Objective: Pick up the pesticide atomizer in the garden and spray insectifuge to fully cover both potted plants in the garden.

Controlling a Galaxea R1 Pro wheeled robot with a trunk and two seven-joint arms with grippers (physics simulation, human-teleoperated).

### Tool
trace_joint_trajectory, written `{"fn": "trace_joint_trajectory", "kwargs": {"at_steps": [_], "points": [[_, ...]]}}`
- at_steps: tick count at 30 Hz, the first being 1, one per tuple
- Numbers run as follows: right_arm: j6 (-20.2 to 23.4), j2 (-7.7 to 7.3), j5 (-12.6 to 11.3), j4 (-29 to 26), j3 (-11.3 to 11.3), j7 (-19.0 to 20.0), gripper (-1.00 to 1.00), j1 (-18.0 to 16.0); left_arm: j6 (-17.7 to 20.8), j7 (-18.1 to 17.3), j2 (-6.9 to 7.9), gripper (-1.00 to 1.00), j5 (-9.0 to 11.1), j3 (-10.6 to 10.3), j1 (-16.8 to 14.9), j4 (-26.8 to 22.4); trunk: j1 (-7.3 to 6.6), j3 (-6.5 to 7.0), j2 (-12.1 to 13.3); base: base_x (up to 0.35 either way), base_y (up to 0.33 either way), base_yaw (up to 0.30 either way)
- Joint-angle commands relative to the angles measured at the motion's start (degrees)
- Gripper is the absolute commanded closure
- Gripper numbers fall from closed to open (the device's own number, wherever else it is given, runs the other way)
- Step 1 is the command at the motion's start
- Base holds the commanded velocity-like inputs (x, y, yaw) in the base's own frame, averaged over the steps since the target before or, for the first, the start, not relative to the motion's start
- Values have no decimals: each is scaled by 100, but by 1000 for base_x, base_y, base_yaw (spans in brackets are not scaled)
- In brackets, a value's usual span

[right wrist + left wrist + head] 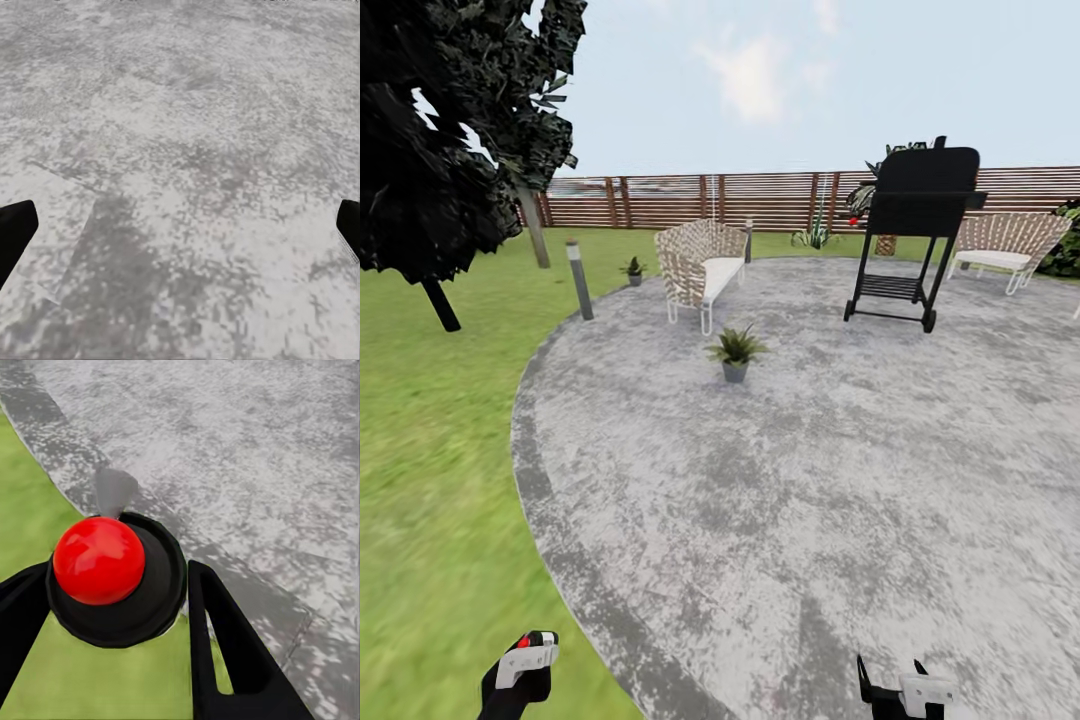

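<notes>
My left gripper (520, 672) is shut on the pesticide atomizer (528, 652), low at the patio's left edge over the grass. In the left wrist view the atomizer's red top (98, 559) and dark body sit between the two black fingers (225, 645). One potted plant (735, 353) stands on the round grey stone patio (810, 480), well ahead of me. The other potted plant (634, 270) is farther off on the lawn, left of a wicker bench. My right gripper (905, 692) hangs open over the patio, its fingertips (15, 232) wide apart with nothing between them.
A grey bollard lamp (578, 280) stands at the patio's left rim. A wicker bench (700, 265), a black grill (915, 235) and a second bench (1005, 248) line the far side. A dark tree (440, 150) rises at left, and the slatted fence (760, 198) closes the back.
</notes>
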Motion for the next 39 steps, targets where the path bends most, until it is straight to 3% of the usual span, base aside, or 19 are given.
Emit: {"fn": "trace_joint_trajectory", "kwargs": {"at_steps": [1, 39], "points": [[-14, 1, 5, 3, -18, 2, -100, -3, -20, -19, -1, 100, -54, 51, -4, 3, 2, -5, -2, 339, -108, 0], [-14, 1, 5, 3, -26, 2, -100, -3, -37, -19, -1, 100, -54, 63, -4, 3, 2, -5, -2, 339, -101, -20]]}}
